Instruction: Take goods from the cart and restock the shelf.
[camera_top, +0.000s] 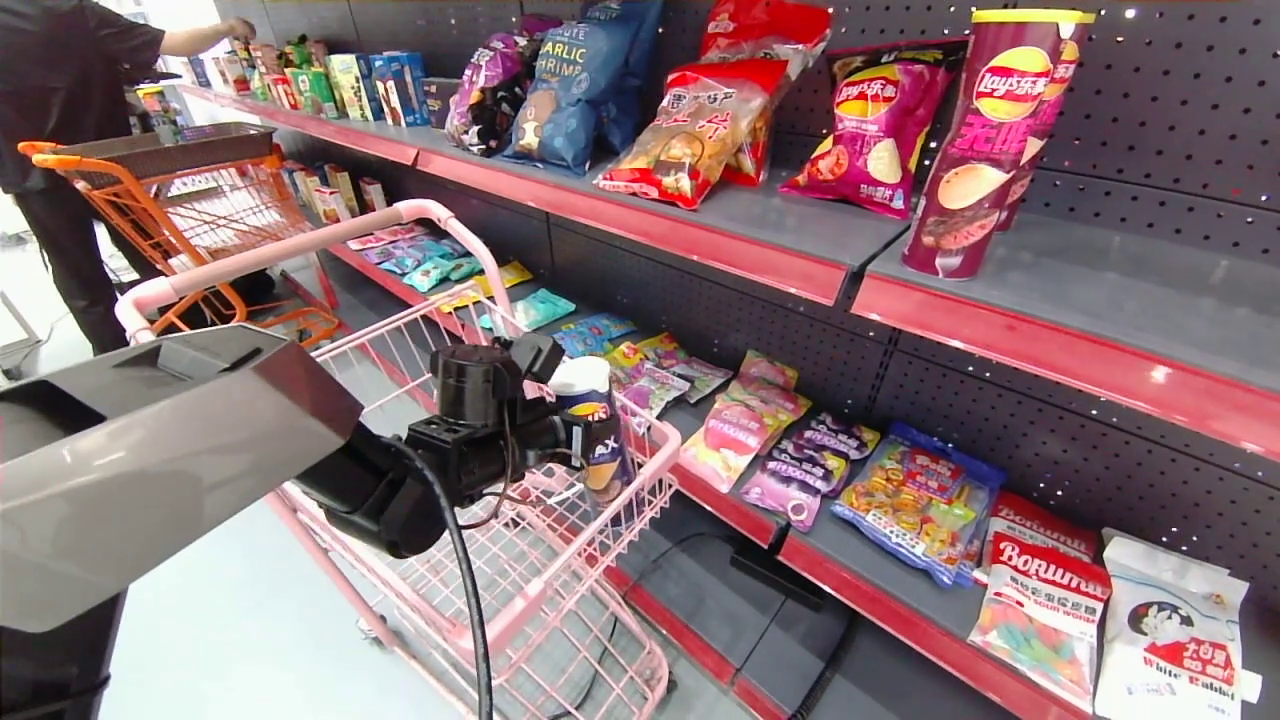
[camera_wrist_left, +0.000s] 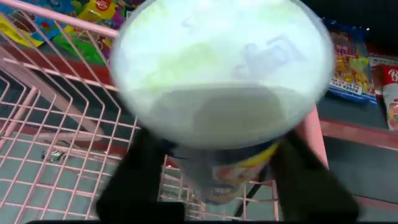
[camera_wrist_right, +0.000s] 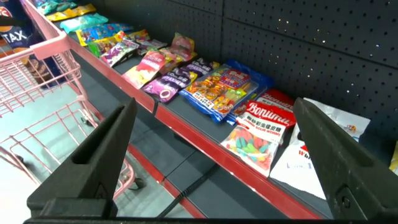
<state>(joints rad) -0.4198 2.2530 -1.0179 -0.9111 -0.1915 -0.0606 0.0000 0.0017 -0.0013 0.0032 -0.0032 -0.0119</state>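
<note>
Shelving (camera_top: 1100, 285) with red edges and pegboard back (camera_top: 1170, 110), pink cart (camera_top: 300, 243) alongside

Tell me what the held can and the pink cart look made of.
The can: glossy printed tube, likely cardboard or foil-lined; its lid looks like translucent whitish plastic. The cart: thin crossed rods in a grid, so probably metal wire with a smooth pink coating.

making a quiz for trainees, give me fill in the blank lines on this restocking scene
The left end effector is shut on a chip canister with a ____ lid.
It holds that canister over the ____ cart.
The right end effector is ____.
A purple chip canister stands on the ____ shelf.
Missing: white; pink; open; upper.
</note>
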